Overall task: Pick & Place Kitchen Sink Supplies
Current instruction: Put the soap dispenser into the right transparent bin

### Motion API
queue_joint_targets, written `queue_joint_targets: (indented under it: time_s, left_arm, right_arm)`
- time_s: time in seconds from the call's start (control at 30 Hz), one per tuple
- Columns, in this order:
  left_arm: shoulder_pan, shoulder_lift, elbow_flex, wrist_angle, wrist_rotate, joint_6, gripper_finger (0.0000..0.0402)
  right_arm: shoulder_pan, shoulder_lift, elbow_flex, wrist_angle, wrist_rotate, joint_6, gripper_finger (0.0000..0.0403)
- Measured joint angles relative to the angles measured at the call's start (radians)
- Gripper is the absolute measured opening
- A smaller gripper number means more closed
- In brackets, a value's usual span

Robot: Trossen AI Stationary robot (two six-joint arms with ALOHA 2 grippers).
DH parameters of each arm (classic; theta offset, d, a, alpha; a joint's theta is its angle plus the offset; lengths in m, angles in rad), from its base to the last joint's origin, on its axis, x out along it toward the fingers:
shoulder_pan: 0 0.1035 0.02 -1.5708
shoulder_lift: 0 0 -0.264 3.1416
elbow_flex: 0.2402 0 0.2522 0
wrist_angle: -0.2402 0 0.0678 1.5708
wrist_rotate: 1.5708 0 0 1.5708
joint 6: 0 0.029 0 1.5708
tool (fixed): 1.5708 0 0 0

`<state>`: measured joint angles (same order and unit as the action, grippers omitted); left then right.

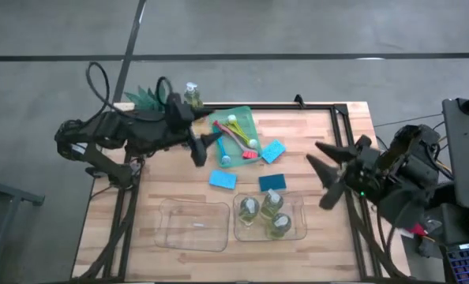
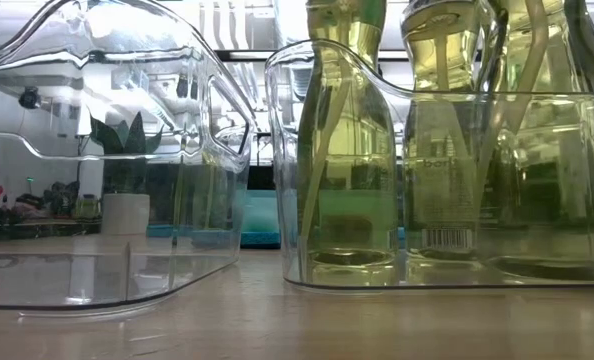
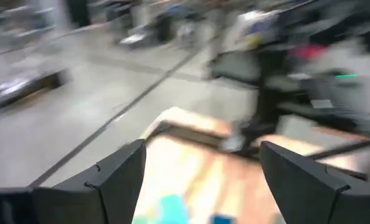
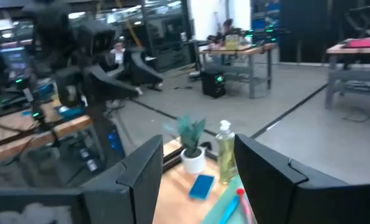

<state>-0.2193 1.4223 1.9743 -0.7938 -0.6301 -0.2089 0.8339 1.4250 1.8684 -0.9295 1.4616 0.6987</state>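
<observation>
L gripper [image 1: 205, 150] hangs spread, empty, over desk [image 1: 313, 170] by the green tray [image 1: 242, 120]. Brushes [image 1: 236, 140] lie just at its 3 o'clock, long axes roughly 10-to-4, probably. L arm nearer. R gripper [image 1: 329, 175] spread, waits at desk's right edge.

1. Four clear bottles of yellow-green liquid on show: three stand in the right-hand clear bin [image 1: 302, 225], at [image 1: 249, 209], [image 1: 272, 203] and [image 1: 279, 226], and one [image 1: 192, 95] stands alone at the desk's 11 o'clock corner.
2. Four blue sponges: [image 1: 273, 151], [image 1: 223, 179] and [image 1: 272, 183].
3. Two clear bins, counting the empty-looking one [image 1: 193, 225].
4. One green tray [image 1: 242, 118], with brushes [image 1: 236, 140] bunched on it; their number cannot be told.
5. One potted plant [image 1: 144, 98].
</observation>
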Motion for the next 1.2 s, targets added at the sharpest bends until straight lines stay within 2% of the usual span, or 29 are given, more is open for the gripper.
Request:
queue_joint_targets:
  time_s: [0.07,0.23,0.4,0.5,0.73,0.9,1.07,1.2]
  left_arm:
    - [0.025,0.000,0.000,-0.077,-0.040,-0.059,0.0305]
    - [0.106,0.000,-0.003,-0.217,0.017,-0.158,0.0305]
    - [0.223,-0.003,-0.052,-0.291,0.019,-0.170,0.0305]
    - [0.305,-0.006,-0.092,-0.306,0.023,-0.224,0.0305]
    - [0.427,-0.010,-0.240,-0.307,0.037,-0.281,0.0305]
    - [0.458,-0.038,-0.387,-0.305,0.052,-0.384,0.0305]
    - [0.460,-0.100,-0.611,-0.183,0.057,-0.449,0.0305]
    - [0.460,-0.183,-0.824,0.092,0.059,-0.386,0.0305]
  right_arm:
    - [-0.026,0.001,0.015,0.000,-0.002,-0.014,0.0192]
    - [-0.069,-0.001,0.031,-0.006,-0.005,-0.074,0.0185]
    - [-0.108,-0.023,0.052,-0.006,-0.006,-0.136,0.0178]
    - [-0.134,-0.047,0.058,-0.009,-0.050,-0.184,0.0174]
    - [-0.159,-0.114,0.054,-0.010,-0.180,-0.318,0.0162]
    - [-0.158,-0.148,0.047,-0.016,-0.192,-0.375,0.0153]
    - [-0.162,-0.184,0.047,-0.024,-0.210,-0.402,0.0145]
    - [-0.187,-0.204,0.047,-0.025,-0.209,-0.431,0.0139]
